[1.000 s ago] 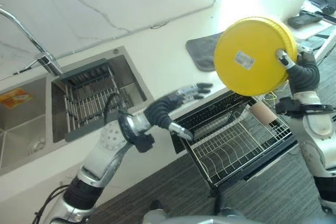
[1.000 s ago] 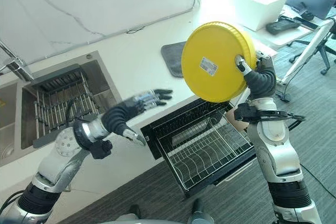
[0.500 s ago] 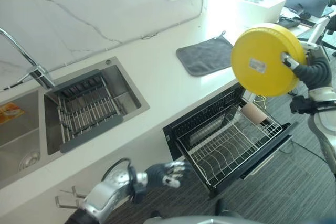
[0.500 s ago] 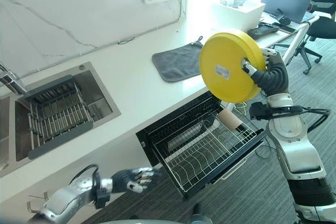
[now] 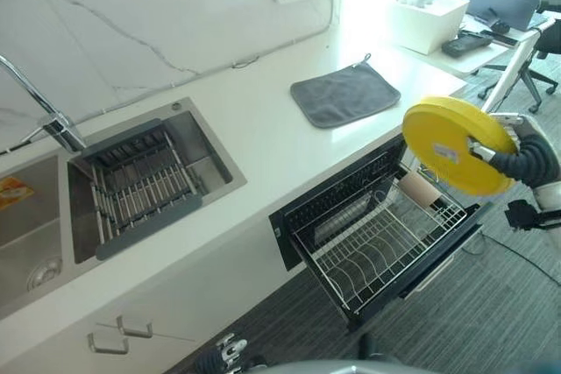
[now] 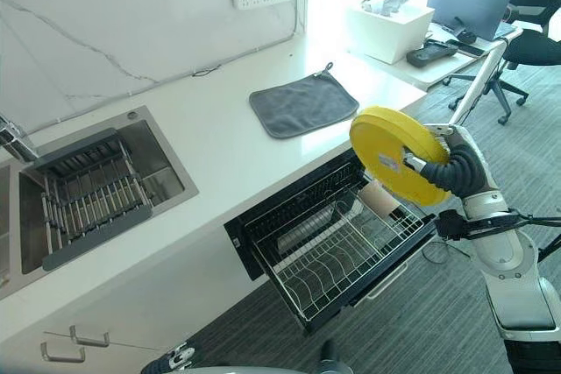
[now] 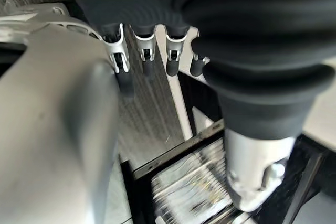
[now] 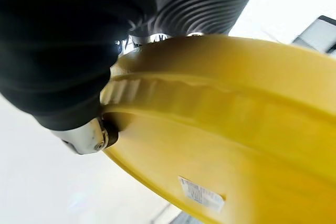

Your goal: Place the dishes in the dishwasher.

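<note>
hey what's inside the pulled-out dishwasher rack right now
The pulled-out wire dishwasher rack holds one tan cylindrical cup at its far right end; the rest shows bare tines. The round yellow plate, pinched in the right hand, is beside that corner.

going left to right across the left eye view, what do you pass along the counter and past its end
Steel faucet → steel sink holding a grey drying rack → grey cloth mat → round yellow plate pinched in the right hand, above the open dishwasher's wire rack.
</note>
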